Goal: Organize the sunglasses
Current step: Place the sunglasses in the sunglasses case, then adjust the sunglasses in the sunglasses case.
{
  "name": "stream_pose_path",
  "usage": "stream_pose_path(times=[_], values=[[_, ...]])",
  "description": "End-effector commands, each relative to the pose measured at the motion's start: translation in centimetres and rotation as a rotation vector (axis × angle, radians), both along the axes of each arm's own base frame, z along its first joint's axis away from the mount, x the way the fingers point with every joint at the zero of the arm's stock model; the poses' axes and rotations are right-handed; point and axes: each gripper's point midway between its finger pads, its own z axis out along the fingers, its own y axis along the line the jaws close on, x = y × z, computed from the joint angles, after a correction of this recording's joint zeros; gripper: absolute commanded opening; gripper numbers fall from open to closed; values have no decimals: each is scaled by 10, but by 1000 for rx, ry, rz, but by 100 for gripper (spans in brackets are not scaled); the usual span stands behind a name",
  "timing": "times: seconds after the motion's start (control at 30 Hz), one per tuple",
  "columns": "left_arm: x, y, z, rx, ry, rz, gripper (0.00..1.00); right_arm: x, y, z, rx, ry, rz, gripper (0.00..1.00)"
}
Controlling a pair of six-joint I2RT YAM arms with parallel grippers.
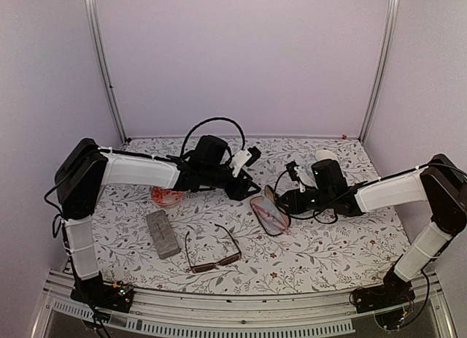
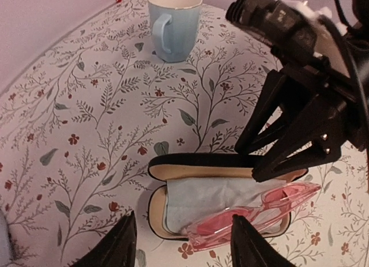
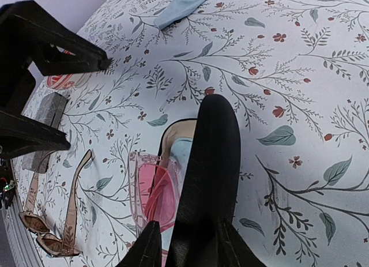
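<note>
The pink-red sunglasses (image 2: 248, 218) lie folded in the open black oval case (image 2: 158, 206), on a pale blue cloth, hanging over its near rim; they also show in the top view (image 1: 268, 212) and the right wrist view (image 3: 155, 189). My right gripper (image 1: 282, 201) is shut on the case's raised lid (image 3: 210, 157). My left gripper (image 2: 181, 244) is open and empty, just short of the case, its right finger in front of the pink pair. The brown sunglasses (image 1: 212, 255) lie unfolded near the front of the table, apart from both grippers.
A grey rectangular case (image 1: 162, 233) lies left of the brown pair. A red and white round thing (image 1: 167, 198) sits under the left arm. A pale blue mug (image 2: 174, 22) stands behind the case. A blue cloth (image 3: 181, 4) lies farther back.
</note>
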Motion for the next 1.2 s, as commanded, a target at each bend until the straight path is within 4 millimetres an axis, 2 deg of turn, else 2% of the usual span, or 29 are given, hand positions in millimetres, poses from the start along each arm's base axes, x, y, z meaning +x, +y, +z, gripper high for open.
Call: stream_pose_path(times=[0.0,0.13,0.27,0.47,0.8,1.17], values=[[-13,9,-40,-40,404,178,57,5,3,12,19,-14,-1,33],[-6,18,-45,-75,498,327,60,5,4,13,22,-15,0,33],[-7,19,-58,-97,593,393,60,4,5,13,25,-15,4,33],[-12,9,-70,-179,750,388,66,4,5,13,29,-14,5,32],[-9,9,-80,-204,810,427,70,1,7,12,34,-19,12,32],[-15,3,-88,-223,878,410,64,0,8,11,29,-24,13,31]])
